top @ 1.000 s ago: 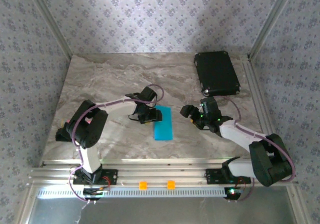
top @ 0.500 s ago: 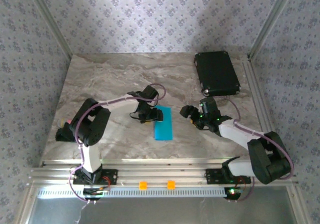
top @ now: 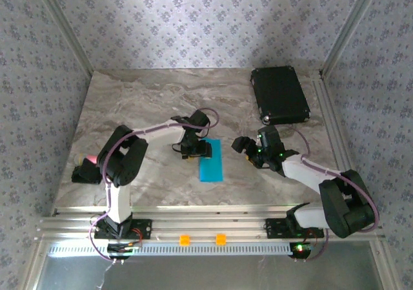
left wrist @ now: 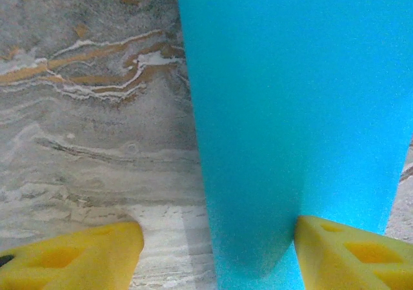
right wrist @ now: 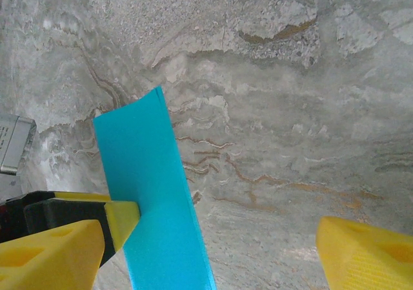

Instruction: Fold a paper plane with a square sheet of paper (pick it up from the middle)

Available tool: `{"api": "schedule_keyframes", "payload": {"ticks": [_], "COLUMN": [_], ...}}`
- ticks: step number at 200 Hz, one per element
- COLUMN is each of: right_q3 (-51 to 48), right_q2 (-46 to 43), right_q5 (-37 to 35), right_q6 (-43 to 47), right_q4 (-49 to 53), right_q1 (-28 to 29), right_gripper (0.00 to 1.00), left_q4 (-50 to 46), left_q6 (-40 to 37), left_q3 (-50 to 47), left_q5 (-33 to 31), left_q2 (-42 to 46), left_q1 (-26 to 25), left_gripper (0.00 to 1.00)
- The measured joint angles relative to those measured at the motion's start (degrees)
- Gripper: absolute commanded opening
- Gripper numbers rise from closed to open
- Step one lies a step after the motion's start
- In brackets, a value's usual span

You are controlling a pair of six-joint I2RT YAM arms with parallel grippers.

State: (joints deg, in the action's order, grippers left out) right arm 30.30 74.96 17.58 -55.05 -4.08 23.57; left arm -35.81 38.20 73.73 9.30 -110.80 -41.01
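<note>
Cyan sheet of paper [top: 210, 160], folded to a strip, lies flat mid-table. At its far left corner, left gripper [top: 195, 149] has jaws apart, one finger [left wrist: 348, 254] against the paper. Beside it, right gripper [top: 248, 149] is spread wide, empty. Black case [top: 279, 95] sits far right.

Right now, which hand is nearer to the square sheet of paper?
Left. The left hand is at the left edge of the square sheet of paper; the right hand stands apart to its right.
</note>
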Motion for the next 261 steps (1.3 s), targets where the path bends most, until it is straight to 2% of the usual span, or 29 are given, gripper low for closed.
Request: {"api": "schedule_keyframes", "payload": {"ticks": [261], "right_q3": [0.24], "right_q2": [1.53], "right_q5": [0.02], "right_q6": [0.00], "right_q4": [0.81], "right_q1": [0.59], "right_gripper": [0.89], "left_q4": [-2.25], "left_q6": [-0.48], "left_q3": [2.25], "left_q5": [-1.66], "left_q2": [-1.66], "left_q1": [-0.74], "left_gripper": [0.69]}}
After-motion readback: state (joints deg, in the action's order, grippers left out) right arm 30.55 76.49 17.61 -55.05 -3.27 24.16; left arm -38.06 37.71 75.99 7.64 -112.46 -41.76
